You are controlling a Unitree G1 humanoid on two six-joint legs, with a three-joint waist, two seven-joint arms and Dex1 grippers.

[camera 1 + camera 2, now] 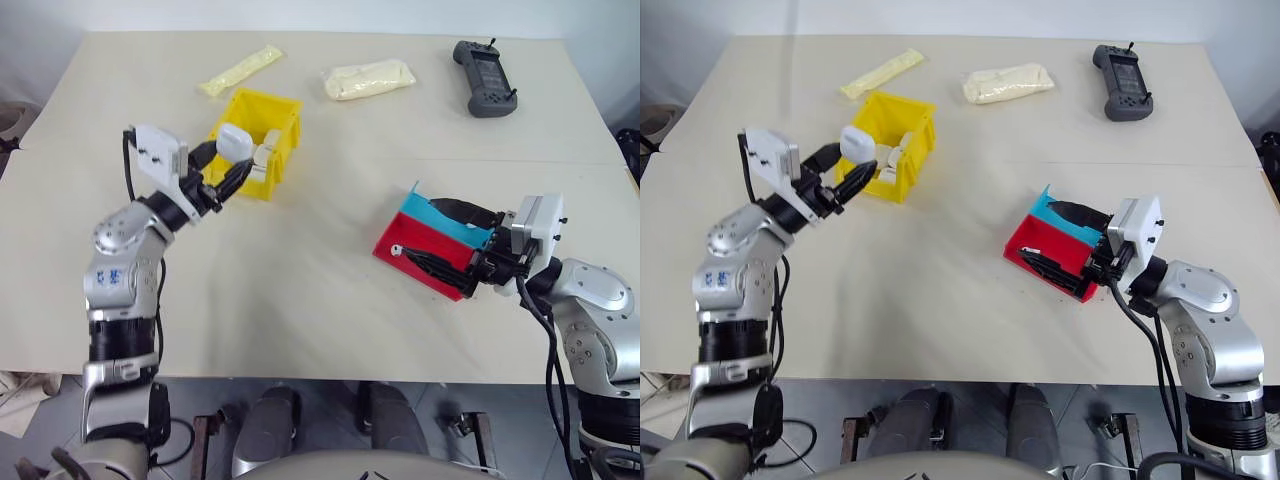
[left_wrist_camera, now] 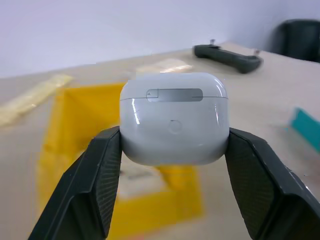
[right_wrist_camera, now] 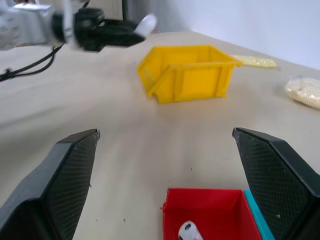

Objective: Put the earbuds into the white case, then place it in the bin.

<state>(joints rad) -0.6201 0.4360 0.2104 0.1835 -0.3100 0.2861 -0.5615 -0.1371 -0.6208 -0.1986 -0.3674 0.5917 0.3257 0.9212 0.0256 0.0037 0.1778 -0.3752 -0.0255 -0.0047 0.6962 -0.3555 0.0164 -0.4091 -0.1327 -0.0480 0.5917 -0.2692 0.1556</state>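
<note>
Case (image 2: 173,120) clamped in left gripper (image 1: 232,168), lid shut, just short of bin (image 1: 283,112) rim; right gripper (image 1: 440,237) spread wide, empty, well apart.

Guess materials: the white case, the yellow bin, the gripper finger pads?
White case: likely glossy hard plastic, with sharp highlights and a metallic-looking hinge strip.
Yellow bin: apparently rigid moulded plastic; uniform colour, thick rim, low sheen.
Left gripper fingers: black and matte with a fine grid texture, possibly rubber or textured plastic.
</note>
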